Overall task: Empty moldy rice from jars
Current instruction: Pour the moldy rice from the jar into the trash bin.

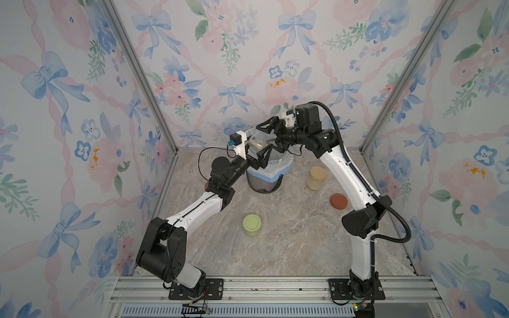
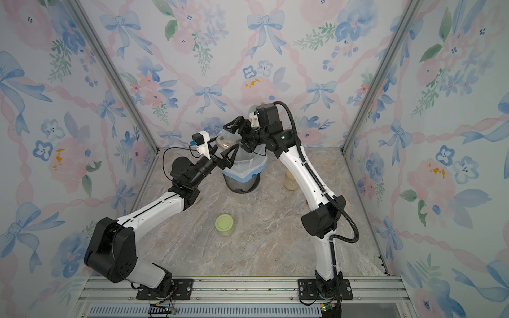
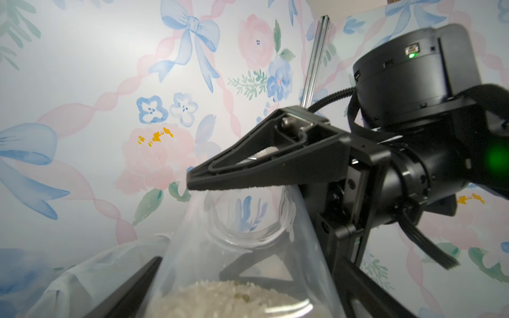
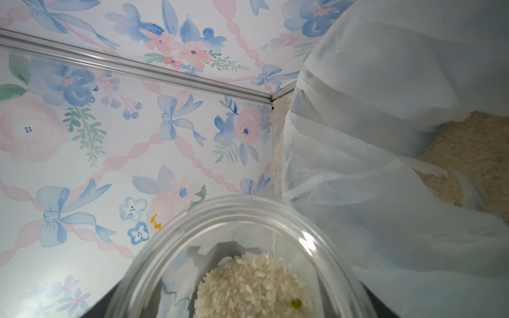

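In both top views, centre, the right gripper (image 1: 264,136) clamps a jar (image 1: 255,142) tilted over the bin (image 1: 264,181); the left gripper (image 1: 259,150), jaws spread wide, straddles it. Left wrist, bottom centre: moldy rice (image 3: 220,297) lies inside the jar. Right wrist: likewise, bottom centre.

The two arms share one build: white moulded shells between bulky black joint housings, with small dark screws dotting the white links. The left arm (image 1: 192,212) has a thin black wire (image 1: 205,154) looping to a white camera mount (image 1: 240,141) with a blue fitting. The right arm (image 1: 349,176) carries a ribbed black conduit (image 1: 400,220) and a small green light (image 3: 411,56) on its wrist housing. The left claw (image 1: 260,144) and right claw (image 1: 263,135) are black, with triangular open-frame fingers. Black base plates (image 1: 217,287) are fixed with screws.
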